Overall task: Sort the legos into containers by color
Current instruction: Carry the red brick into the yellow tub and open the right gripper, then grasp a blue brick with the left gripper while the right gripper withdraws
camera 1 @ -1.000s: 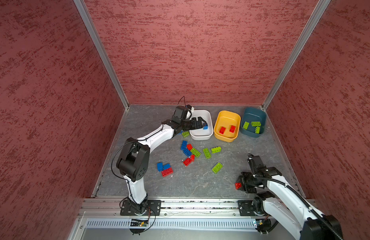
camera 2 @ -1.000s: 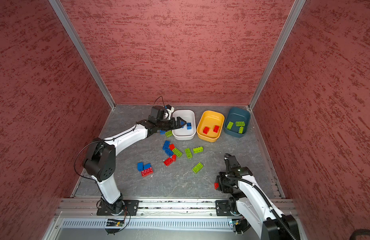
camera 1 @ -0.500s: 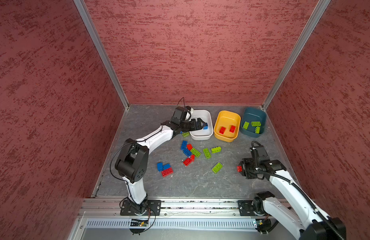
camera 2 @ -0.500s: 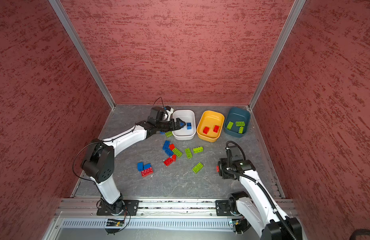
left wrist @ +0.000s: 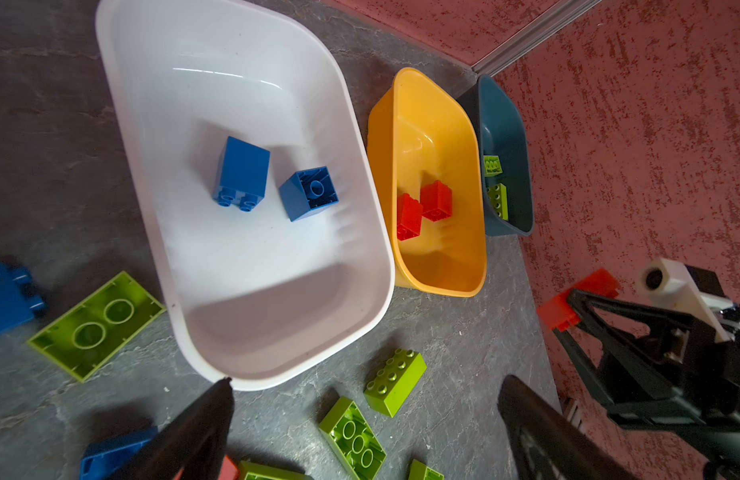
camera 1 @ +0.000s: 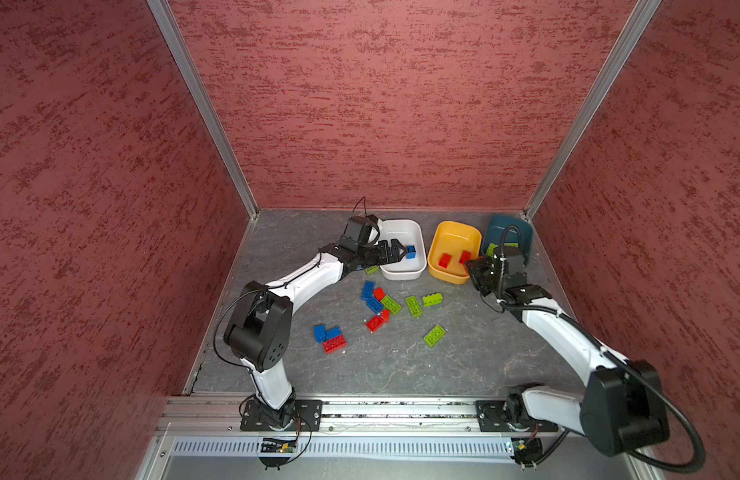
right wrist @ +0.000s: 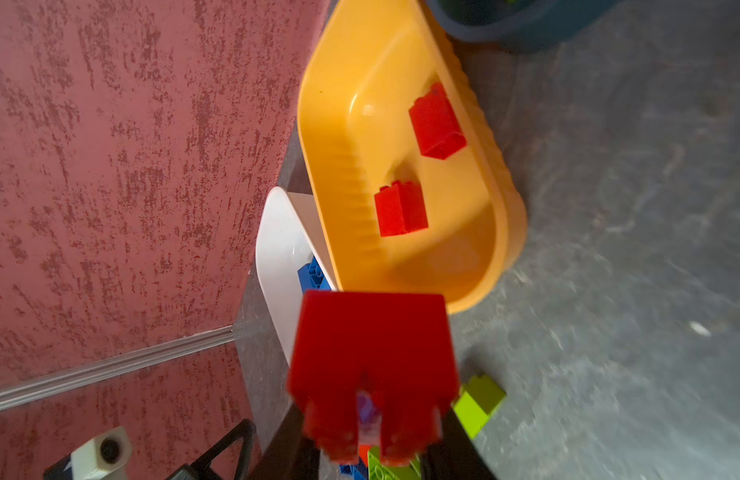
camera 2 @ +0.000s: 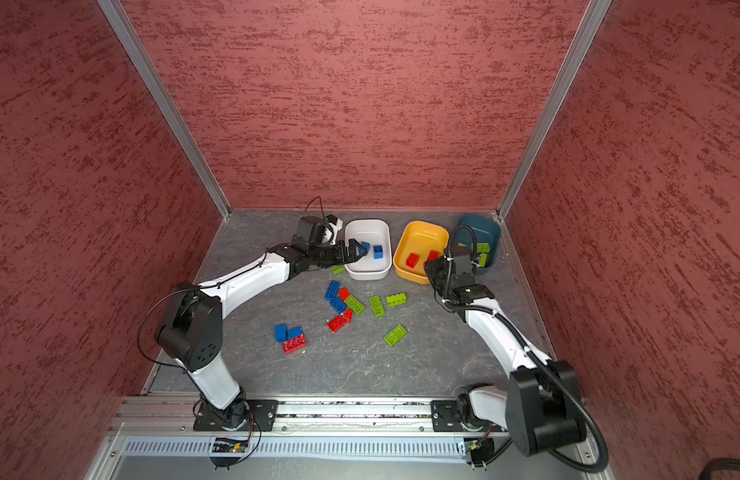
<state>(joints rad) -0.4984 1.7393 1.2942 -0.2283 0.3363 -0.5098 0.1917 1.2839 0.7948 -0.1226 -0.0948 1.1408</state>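
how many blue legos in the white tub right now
2. One blue brick lies on its side mid-tub; the second blue brick sits beside it, hollow underside showing, nearer the yellow tub. The white tub floor shows fully in the left wrist view; none seems hidden.

Glossy plast. white tub (left wrist: 235,62), smooth plast. legos (left wrist: 241,166), matt floor (left wrist: 48,124), rough walls (camera 1: 360,104)

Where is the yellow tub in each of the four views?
Top view: yellow tub, back row, between white tub and teal tub.
Top view: yellow tub, same place.
Left wrist: yellow tub beside white tub.
Right wrist: yellow tub beyond the held red brick.
Landmark: two red bricks inside.
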